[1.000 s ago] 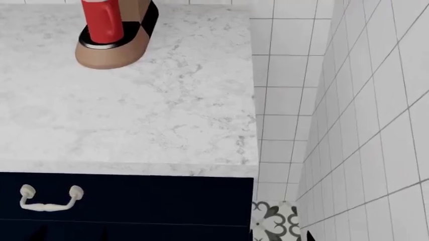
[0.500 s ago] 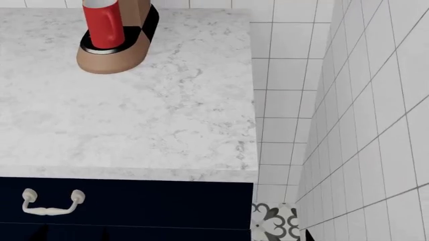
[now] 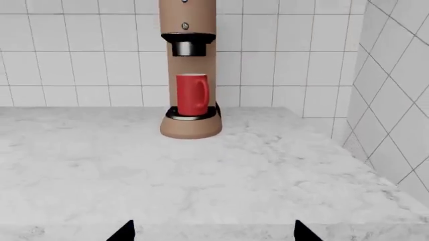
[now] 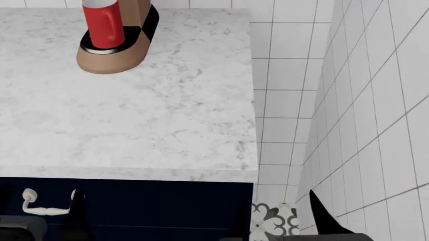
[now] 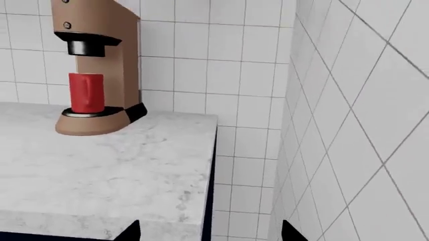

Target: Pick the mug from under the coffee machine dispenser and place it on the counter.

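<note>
Against the head view of half a second ago, the counter (image 4: 134, 110), machine and mug sit unchanged, but dark arm parts have now risen into the bottom of the picture: the left gripper (image 4: 40, 221) in front of the drawer front (image 4: 168, 201), partly covering its white handle (image 4: 37, 201), and the right gripper (image 4: 322, 221) past the counter's right end, against the tiled wall (image 4: 375, 125). There is one mug (image 3: 192, 94), one machine (image 3: 190, 70), one dispenser (image 3: 188, 46), and two small black buttons on the machine's column, of which the lower (image 3: 185, 25) shows clearly. The mug is a tall bright red cylinder with a red side handle, and its white inside shows at the rim in the head view. It stands upright on the black drip tray (image 3: 192, 115) at the machine's foot, directly below the dispenser with a gap between nozzle and rim, at the back of the counter near the wall. Each wrist view shows only two dark fingertips (image 3: 124, 232) (image 5: 130, 232) spread well apart with nothing between them, so both grippers are wide open and hold nothing, well short of the mug.
</note>
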You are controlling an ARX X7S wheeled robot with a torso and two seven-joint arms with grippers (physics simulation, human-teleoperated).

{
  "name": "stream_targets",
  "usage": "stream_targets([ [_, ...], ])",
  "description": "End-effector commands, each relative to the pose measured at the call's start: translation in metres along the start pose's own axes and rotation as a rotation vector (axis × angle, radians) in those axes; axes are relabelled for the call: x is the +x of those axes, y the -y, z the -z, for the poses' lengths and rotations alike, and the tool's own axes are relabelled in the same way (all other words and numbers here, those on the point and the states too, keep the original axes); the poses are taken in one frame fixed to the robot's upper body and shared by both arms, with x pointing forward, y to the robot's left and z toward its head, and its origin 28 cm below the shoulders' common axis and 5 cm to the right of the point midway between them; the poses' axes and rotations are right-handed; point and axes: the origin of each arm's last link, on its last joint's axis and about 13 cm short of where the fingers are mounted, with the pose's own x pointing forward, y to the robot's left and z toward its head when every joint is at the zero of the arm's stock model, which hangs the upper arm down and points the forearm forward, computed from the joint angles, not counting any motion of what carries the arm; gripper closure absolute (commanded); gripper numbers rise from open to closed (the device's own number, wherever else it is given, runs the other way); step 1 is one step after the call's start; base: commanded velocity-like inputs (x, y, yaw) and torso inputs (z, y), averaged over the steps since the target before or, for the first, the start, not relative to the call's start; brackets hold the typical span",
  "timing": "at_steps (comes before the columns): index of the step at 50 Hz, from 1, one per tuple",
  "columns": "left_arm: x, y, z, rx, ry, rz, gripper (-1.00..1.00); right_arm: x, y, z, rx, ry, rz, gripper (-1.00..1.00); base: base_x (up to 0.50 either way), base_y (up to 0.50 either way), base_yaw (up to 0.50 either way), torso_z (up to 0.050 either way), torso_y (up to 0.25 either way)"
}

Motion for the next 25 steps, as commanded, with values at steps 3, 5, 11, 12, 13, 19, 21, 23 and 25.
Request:
stream_targets([
  [3, -0.024, 0.000, -0.061, 0.021, 0.080, -0.014, -1.00, -0.014, 0.001, -0.056, -0.027, 0.109, -0.012, -1.00, 0.00, 0.00, 0.00, 0.000, 0.000],
  [5, -0.026, -0.001, -0.065, 0.032, 0.091, -0.021, -1.00, -0.016, 0.002, -0.061, -0.029, 0.125, -0.009, -1.00, 0.00, 0.00, 0.00, 0.000, 0.000],
  [11, -0.029, -0.001, -0.078, 0.007, 0.109, -0.004, -1.00, -0.019, 0.002, -0.074, -0.044, 0.159, -0.008, -1.00, 0.00, 0.00, 0.00, 0.000, 0.000],
  [12, -0.030, -0.001, -0.080, 0.005, 0.112, -0.006, -1.00, -0.019, 0.001, -0.075, -0.043, 0.163, -0.010, -1.00, 0.00, 0.00, 0.00, 0.000, 0.000],
  [13, -0.030, -0.001, -0.082, 0.002, 0.117, -0.015, -1.00, -0.020, 0.001, -0.078, -0.046, 0.169, -0.012, -1.00, 0.00, 0.00, 0.00, 0.000, 0.000],
  [19, -0.033, -0.002, -0.089, -0.001, 0.129, -0.021, -1.00, -0.021, 0.000, -0.085, -0.046, 0.188, -0.011, -1.00, 0.00, 0.00, 0.00, 0.000, 0.000],
  [21, -0.034, -0.001, -0.091, 0.000, 0.131, -0.017, -1.00, -0.022, 0.000, -0.087, -0.048, 0.194, -0.011, -1.00, 0.00, 0.00, 0.00, 0.000, 0.000],
  [23, -0.035, -0.001, -0.092, -0.003, 0.131, -0.011, -1.00, -0.024, 0.001, -0.089, -0.051, 0.200, -0.007, -1.00, 0.00, 0.00, 0.00, 0.000, 0.000],
  [25, -0.036, -0.001, -0.093, -0.004, 0.131, -0.010, -1.00, -0.023, 0.002, -0.088, -0.053, 0.199, -0.003, -1.00, 0.00, 0.00, 0.00, 0.000, 0.000],
])
